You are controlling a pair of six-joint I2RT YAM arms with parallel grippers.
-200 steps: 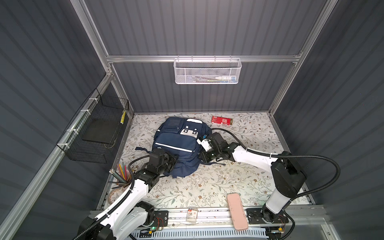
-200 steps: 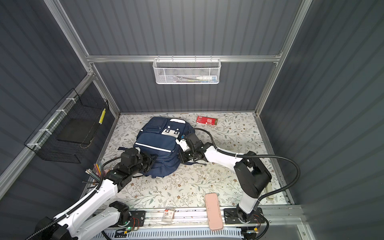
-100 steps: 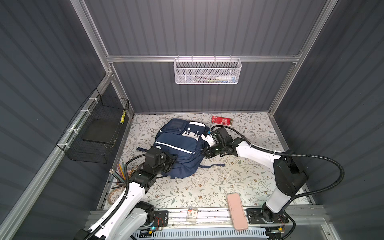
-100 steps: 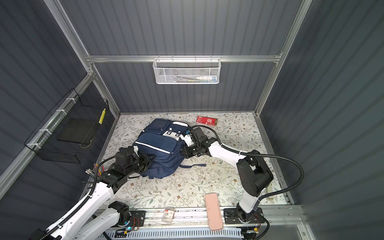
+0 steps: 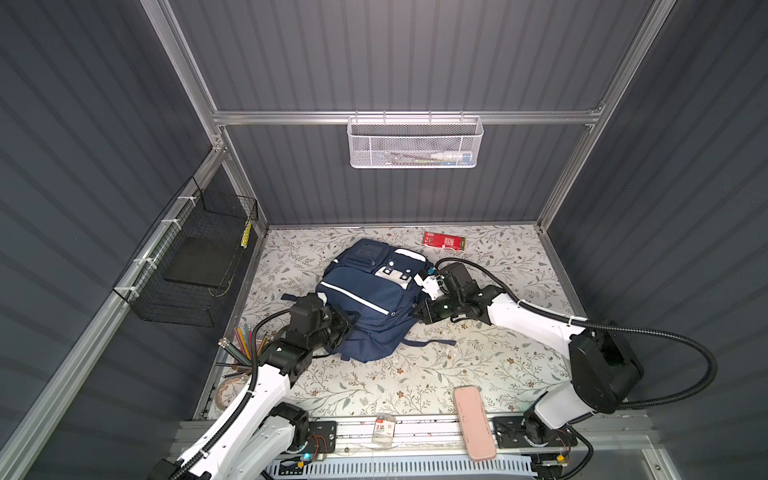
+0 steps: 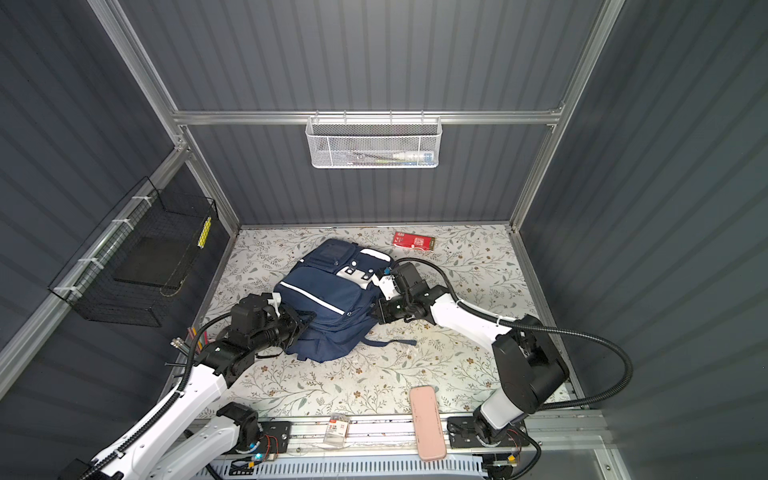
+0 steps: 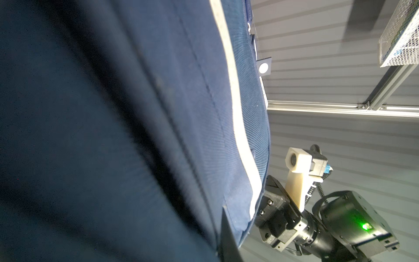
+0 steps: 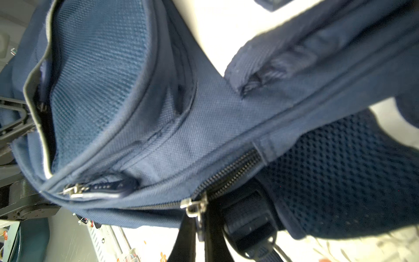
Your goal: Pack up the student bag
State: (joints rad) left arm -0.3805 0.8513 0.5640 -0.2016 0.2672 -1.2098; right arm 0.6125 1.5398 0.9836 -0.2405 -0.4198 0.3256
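The student bag (image 5: 365,299) lies front-up near the middle of the floral table (image 5: 457,365), with the left gripper (image 5: 348,323) clenched on fabric at its 7 o'clock edge and the right gripper (image 5: 419,312) pinching a zip pull (image 8: 195,208) at 3 o'clock.

Can't make out the jaws of the left gripper (image 5: 352,319) or the right gripper (image 5: 419,311) in both top views, buried against the student bag (image 5: 365,299). Can't tell the contents of the white mesh basket (image 5: 414,143) either, way too small. Same for the print on the little packet (image 5: 383,431) by the front edge of the worktop (image 5: 415,374). Left wrist view: mostly blurry bag fabric.
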